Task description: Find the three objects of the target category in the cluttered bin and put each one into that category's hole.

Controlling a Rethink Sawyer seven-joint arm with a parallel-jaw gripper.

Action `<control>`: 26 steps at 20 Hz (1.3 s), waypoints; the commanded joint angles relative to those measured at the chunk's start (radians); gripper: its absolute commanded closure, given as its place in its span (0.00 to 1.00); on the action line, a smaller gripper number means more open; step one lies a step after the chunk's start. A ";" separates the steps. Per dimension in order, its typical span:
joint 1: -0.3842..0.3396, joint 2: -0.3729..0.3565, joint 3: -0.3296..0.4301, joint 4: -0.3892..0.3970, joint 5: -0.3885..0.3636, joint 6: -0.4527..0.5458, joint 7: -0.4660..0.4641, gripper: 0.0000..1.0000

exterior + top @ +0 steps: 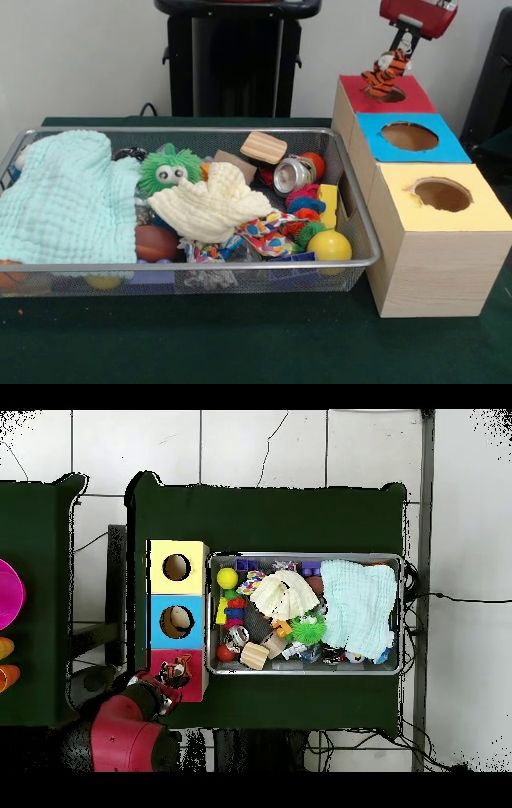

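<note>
Three wooden boxes sit in a row on the dark green counter just right of the wire mesh bin, which is stuffed with a mint cloth, a cream cloth, a green googly-eyed spiky ball and a yellow ball; no readable labels or writing anywhere. Going back it's yellow top, blue, then the red-surround hole at the far end, where the gripper is clamped on the orange striped tiger plush, dangling it right over that hole.
</note>
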 commanded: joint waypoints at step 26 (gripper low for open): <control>0.038 0.083 0.009 -0.073 0.153 0.127 0.339 1.00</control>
